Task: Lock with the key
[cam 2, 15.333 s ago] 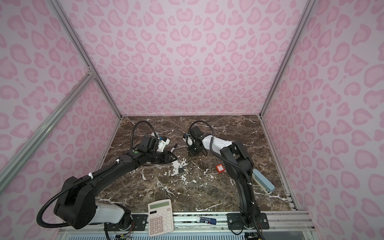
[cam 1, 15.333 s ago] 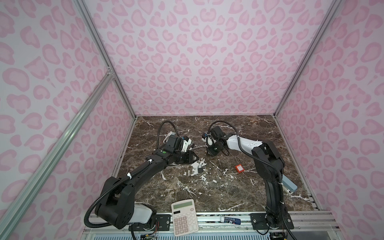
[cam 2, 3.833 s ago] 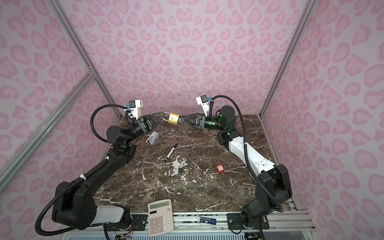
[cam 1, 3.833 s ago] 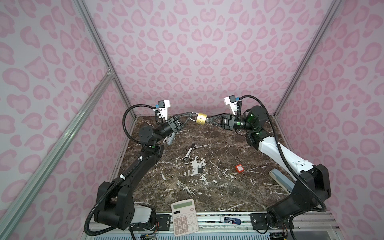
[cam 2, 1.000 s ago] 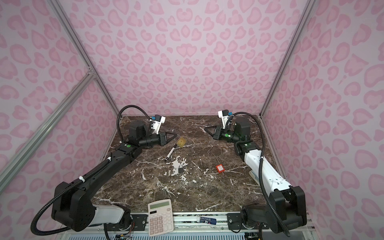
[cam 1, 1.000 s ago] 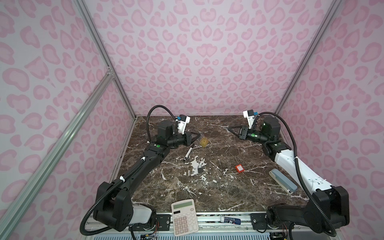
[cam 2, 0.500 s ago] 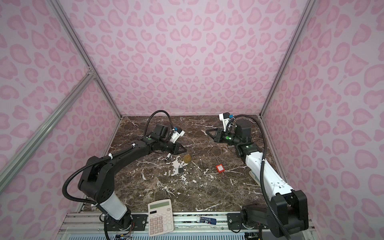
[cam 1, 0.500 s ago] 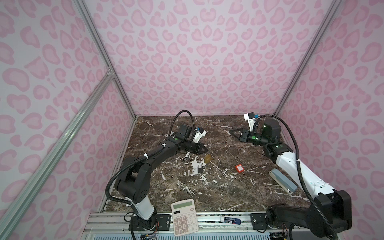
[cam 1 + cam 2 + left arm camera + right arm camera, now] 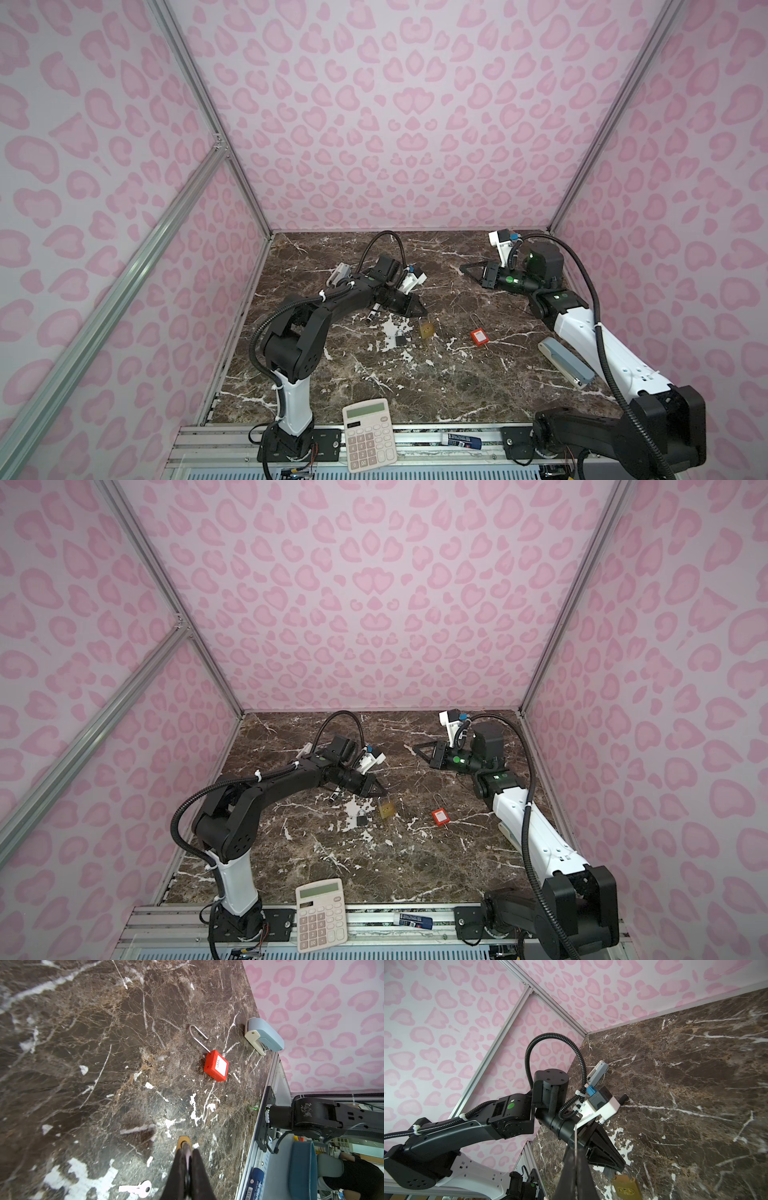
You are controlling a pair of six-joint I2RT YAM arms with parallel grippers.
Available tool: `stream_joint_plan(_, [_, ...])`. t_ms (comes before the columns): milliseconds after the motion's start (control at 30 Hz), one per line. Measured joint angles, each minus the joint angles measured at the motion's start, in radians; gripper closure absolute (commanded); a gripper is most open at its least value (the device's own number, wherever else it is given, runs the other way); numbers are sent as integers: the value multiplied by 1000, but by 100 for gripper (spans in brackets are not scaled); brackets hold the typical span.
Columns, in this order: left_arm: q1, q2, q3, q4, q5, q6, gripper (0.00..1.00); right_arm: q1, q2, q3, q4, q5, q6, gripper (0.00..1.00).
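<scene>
- The dark marble table (image 9: 415,395) is the biggest thing, and all the work is near its middle.
- The left gripper (image 9: 422,311) is down low there. It is pinched tight on the metal loop of the brass padlock (image 9: 427,329).
- The right gripper (image 9: 462,268) is up near the back, well away from the lock. It is pinched tight too. In the right wrist view a thin silver strip sticks out of it. I think that is the key (image 9: 575,1138) seen from its edge, but I cannot be sure.
- A calculator (image 9: 370,434) sits at the front edge, out of the way.
- The brass padlock hangs from its loop with its body at the table. I cannot tell if it touches, or if the loop is clicked shut.
- A red padlock (image 9: 478,336) lies near it, with its long loop swung open.
- A small dark padlock (image 9: 401,340) lies just beside the brass one.
- A loose key (image 9: 137,1189) lies flat on the table, close to the left gripper.
- I think the job right now is to set the brass lock down.
- To do it well, go down slowly until the body lies flat, then let go softly.
- Do not drag it sideways, because the small dark padlock is so close.
- Lift straight up after, so the fingers do not catch the loop.
- The right gripper should keep its pinch and stay back.
</scene>
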Motion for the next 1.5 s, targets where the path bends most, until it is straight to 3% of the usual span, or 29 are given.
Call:
stream_joint_plan(967, [11,135,76,-37,32,70,97,1,4,-1,4,-37,23,100])
stream_joint_plan(1500, [20,181,132,-117,29,125,84,0,-6,-22,1,-37,25,100])
